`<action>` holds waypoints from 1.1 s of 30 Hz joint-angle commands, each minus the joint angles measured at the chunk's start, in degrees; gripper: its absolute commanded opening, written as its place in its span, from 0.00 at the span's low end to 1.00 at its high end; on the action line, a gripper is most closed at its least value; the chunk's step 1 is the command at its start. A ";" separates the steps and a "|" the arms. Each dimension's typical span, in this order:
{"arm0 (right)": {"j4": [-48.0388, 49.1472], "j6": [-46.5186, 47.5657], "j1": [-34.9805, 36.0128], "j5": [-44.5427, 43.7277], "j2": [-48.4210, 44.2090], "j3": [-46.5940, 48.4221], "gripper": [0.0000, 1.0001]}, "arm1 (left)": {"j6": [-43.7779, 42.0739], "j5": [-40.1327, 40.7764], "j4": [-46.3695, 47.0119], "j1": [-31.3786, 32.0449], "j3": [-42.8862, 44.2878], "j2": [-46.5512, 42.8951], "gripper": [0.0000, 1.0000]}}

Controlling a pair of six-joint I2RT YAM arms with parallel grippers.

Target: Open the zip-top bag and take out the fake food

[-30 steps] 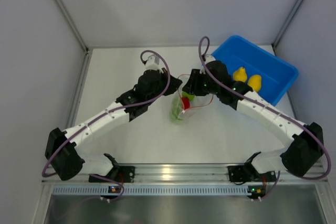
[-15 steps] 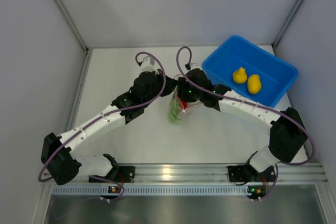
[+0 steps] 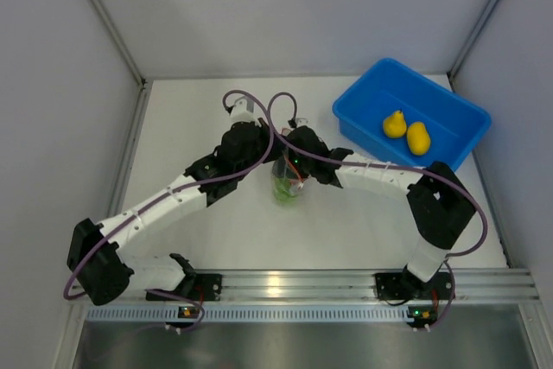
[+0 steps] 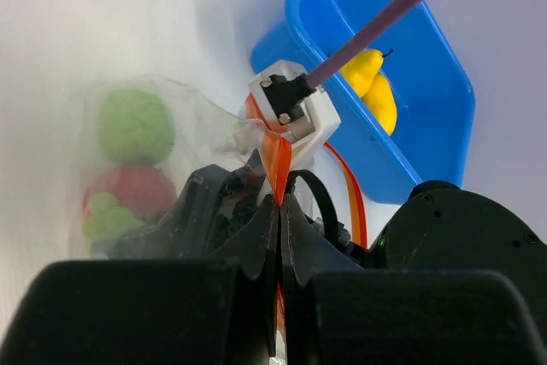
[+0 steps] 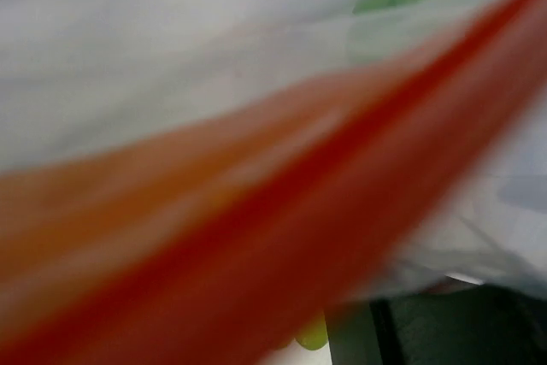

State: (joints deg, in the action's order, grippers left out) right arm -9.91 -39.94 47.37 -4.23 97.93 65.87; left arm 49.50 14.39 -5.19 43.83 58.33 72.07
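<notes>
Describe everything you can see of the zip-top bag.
The zip-top bag is clear, crinkly plastic with an orange-red zip strip along one edge. The left hand pinches that strip. Through the plastic show a green round fruit, a red apple and green grapes. It is over the table middle.

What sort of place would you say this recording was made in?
Probably a robotics lab test cell: a white table boxed in by plain grey panel walls, two arms bolted to a metal rail at its near edge, and yellow fake fruit in a blue bin as props.
</notes>
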 commanded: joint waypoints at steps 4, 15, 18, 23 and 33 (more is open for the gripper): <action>2.27 0.57 2.90 -0.07 2.18 -0.30 0.47 | -0.63 -0.77 4.58 0.46 -0.84 -2.99 0.00; 0.77 2.85 4.04 -3.41 4.46 -0.12 0.32 | -0.63 -0.15 4.58 0.20 -1.90 -2.82 0.00; 2.61 3.38 4.30 -3.59 3.59 -1.00 0.21 | -0.98 -0.07 4.66 0.11 -2.34 -3.08 0.00; 5.43 5.40 4.48 -3.77 0.95 -1.70 0.10 | -0.98 0.02 4.49 -0.24 -3.13 -3.17 0.00; 8.07 7.07 4.48 -3.68 -6.17 -3.73 0.03 | -0.80 0.20 4.14 -1.30 -4.80 -2.90 0.00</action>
State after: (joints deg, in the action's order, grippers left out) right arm -5.54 -34.44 50.54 -7.46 96.38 61.87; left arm 49.34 14.22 -4.10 43.07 53.98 70.59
